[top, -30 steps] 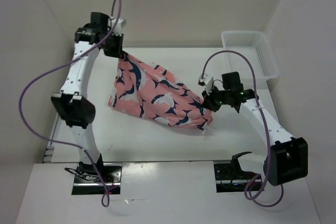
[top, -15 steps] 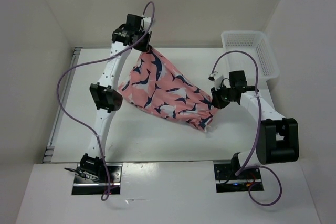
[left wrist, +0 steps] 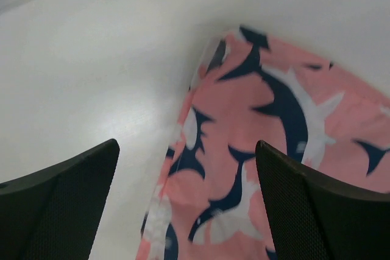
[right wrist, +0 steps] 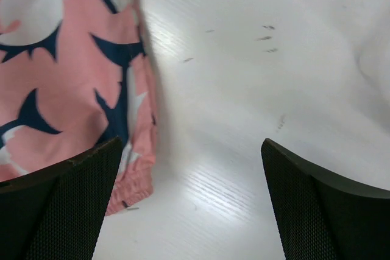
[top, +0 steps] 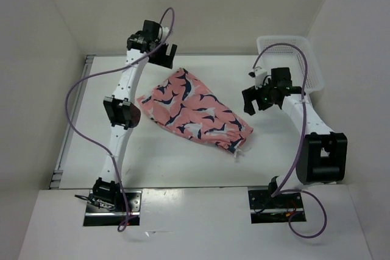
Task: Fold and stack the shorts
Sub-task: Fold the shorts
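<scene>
1. Table [top: 152, 162]. White work surface. It carries every item listed below.

2. Shorts [top: 195, 111]. Location: centre of the table, long axis running from about 10 o'clock to 4 o'clock in the top view. A second ago the garment hung stretched between the two tools, clear of the surface for most of its length. It now lies spread on the table in what looks like a single flat layer, with some bunching at the 4 o'clock end. No fold is visible, and no other shorts are in view to stack on.

3. Basket [top: 314, 68]. White mesh, at the 2 o'clock corner of the table, well apart from the shorts.

4. Left tool [top: 164, 60]. Jaws spread wide and holding nothing. It hovers just beyond the 11 o'clock corner of the shorts. Its wrist view shows that corner lying on the table between the fingers, untouched.

5. Right tool [top: 250, 103]. Jaws likewise spread wide and empty, at about 2 o'clock of the shorts. Its wrist view shows the shorts filling the left side and bare table to the right.

6. Drawstring end [top: 237, 153]. A small white tail at the 5 o'clock edge of the shorts.

Assessment: both tools released the garment within the last second, so the lay-out step appears complete. Folding has not begun. The next grasp probably takes one edge or a pair of corners.
</scene>
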Controlling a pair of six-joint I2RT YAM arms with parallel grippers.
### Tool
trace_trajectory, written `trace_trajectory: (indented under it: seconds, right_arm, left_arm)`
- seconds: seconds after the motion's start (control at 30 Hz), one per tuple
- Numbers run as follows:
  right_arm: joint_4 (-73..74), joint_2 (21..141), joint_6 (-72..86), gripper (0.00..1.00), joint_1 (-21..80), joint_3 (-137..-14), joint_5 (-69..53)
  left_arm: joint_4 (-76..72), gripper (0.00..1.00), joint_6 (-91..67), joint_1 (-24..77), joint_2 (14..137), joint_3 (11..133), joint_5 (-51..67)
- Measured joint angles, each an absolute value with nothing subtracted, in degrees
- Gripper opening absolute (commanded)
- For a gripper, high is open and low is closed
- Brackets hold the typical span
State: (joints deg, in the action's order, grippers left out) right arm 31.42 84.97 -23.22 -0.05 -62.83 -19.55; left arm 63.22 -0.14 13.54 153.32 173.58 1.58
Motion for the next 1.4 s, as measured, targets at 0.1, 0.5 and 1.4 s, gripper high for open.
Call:
trace_trajectory:
  seconds: [0.1,0.5,1.4]
  right_arm:
    - [31.92,84.14,-24.58,0.99,4.29,-60.55,-20.23]
    - [35.81,91.53,-33.17,0.91,13.21,-52.80,-16.69]
    - [21.21,119.59,-17.63,0.99,15.22,-95.18,-1.54]
  left_arm:
    - [67.48,0.99,-0.14,10.98,148.31,164.70,4.99]
    - [57.65,0.99,-0.21,8.88,132.66,116.88,4.25]
    - [47.27,0.79,-0.23,3.92,111.39,81.80,1.67]
